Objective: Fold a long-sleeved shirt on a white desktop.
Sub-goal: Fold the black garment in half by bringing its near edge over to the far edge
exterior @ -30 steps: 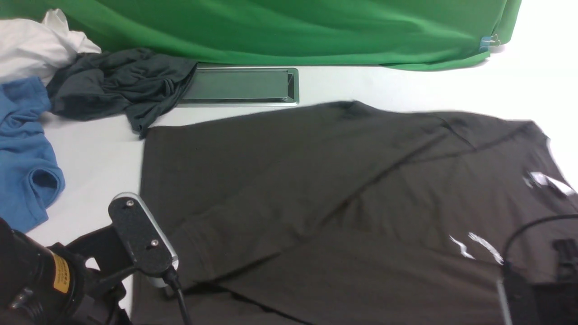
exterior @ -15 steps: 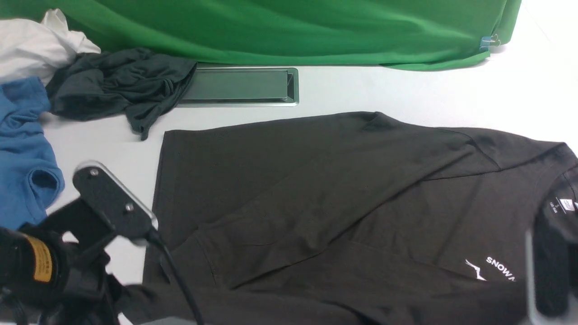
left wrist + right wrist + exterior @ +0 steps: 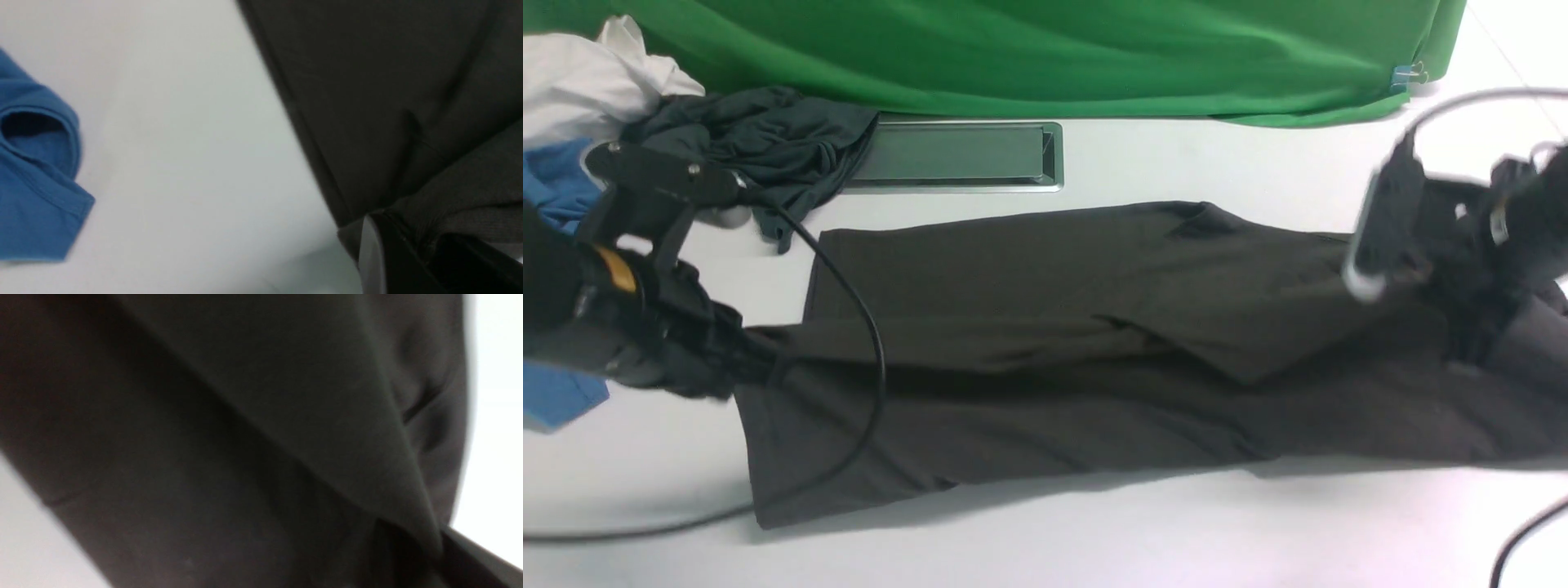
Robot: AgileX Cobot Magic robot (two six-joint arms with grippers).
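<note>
A lab-style recording set: green cloth backdrop [image 3: 1045, 57] across the top, plain white counter [image 3: 1176, 531] with a recessed metal cable hatch [image 3: 956, 155], spare clothes [image 3: 743, 147] heaped at the frame's upper left.

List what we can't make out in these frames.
- Chest print of the long-sleeved shirt: no view shows it, seemingly folded under.
- Shirt's right end: cut off by the front view's edge, behind the right arm.
- Right gripper jaws: blurred in front view; wrist view is filled with dark cloth.
- Left gripper jaws: front view, buried in bunched cloth.
- Blue garment: front view, mostly behind the left arm.
</note>
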